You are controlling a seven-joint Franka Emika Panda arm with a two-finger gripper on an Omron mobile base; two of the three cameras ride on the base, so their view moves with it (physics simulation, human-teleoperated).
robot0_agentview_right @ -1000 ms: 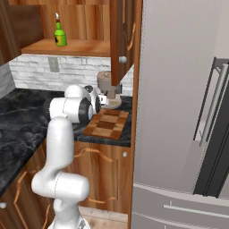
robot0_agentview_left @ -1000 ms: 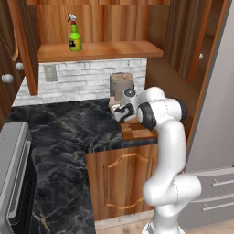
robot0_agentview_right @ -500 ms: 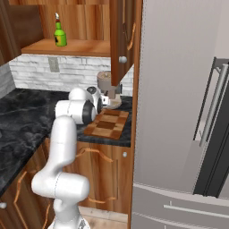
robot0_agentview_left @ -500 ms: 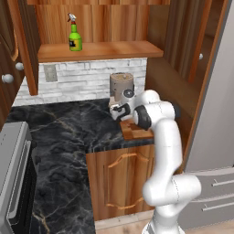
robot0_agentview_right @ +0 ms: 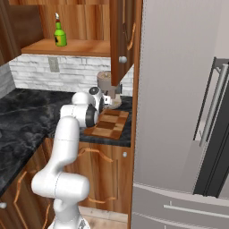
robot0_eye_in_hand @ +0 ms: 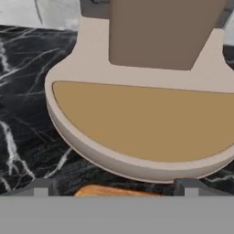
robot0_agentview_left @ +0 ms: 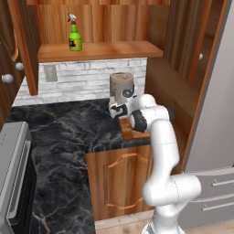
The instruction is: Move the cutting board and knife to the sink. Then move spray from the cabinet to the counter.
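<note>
On veined black marble counter (robot0_agentview_left: 59, 132): checkered wooden cutting board (robot0_agentview_right: 109, 125).

The white arm is bent forward, its hand (robot0_agentview_left: 118, 110) held low with fingers spread wide.

The checkered cutting board (robot0_agentview_right: 108, 125) is lying flat on the black marble counter (robot0_agentview_left: 59, 132), just below the open claw (robot0_agentview_right: 106, 100). The green spray (robot0_agentview_left: 75, 38) is standing upright on the cabinet (robot0_agentview_left: 98, 49) shelf, well above the claw.
</note>
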